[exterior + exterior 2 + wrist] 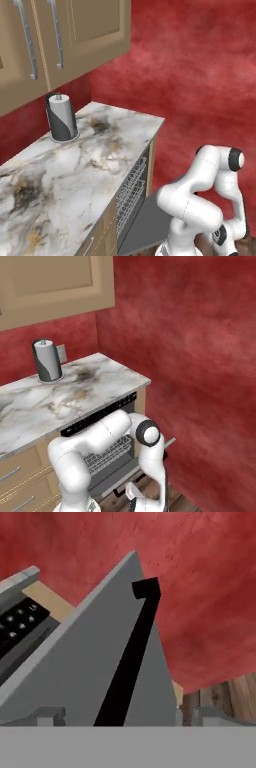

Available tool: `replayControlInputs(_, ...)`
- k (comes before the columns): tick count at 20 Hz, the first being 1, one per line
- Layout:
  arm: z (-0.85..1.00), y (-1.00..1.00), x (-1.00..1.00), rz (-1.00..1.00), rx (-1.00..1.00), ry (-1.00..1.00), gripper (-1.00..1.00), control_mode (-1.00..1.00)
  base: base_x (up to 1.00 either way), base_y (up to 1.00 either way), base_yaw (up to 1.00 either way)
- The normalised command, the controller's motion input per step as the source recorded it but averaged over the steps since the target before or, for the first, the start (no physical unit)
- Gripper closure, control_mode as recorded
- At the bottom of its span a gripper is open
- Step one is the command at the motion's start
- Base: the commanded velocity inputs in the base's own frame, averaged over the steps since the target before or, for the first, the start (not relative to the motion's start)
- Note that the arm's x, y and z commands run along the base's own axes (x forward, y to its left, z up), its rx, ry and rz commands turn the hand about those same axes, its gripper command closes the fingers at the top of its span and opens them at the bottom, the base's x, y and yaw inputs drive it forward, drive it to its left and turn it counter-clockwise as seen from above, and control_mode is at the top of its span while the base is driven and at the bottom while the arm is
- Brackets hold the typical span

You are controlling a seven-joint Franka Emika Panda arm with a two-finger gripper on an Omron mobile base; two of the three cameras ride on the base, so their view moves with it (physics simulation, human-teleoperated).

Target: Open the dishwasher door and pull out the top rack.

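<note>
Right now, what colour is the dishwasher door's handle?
Black: a long bar handle on the dark grey dishwasher door. Clearest in the hand view.

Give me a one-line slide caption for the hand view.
Hand camera looks along the dark grey dishwasher door and its black bar handle.

The left base view looks from behind the arm, on its left, forward and down along the marble counter (pixel 75 160); the wall cabinets (pixel 55 40) are close at its top; the right base view looks from behind on the right, a little farther back, at the front of the same counter (pixel 60 396). Both views share the paper towel roll (pixel 62 118), the red wall (pixel 200 75), the open dishwasher door (pixel 150 225) and the top rack (pixel 131 192). The hand view sits very near the dishwasher door (pixel 90 677), looking along its outer face and its black handle (pixel 132 657) toward the red wall (pixel 200 572).
</note>
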Motion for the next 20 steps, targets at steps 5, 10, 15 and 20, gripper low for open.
replayControlInputs(5,-0.20,-1.00,0.14,-0.52,-0.21,0.37,-1.00,-1.00,0.00,0.00,0.00)
replayControlInputs(10,0.42,-0.87,0.00,-0.43,-0.26,0.14,-1.00,-1.00,0.00,0.00,0.00)
replayControlInputs(15,1.00,-0.30,-0.08,-0.25,-0.12,0.10,-1.00,-1.00,0.00,0.00,0.00)
replayControlInputs(20,1.00,-0.25,-0.17,-0.13,-0.04,0.08,-1.00,-1.00,0.00,0.00,0.00)
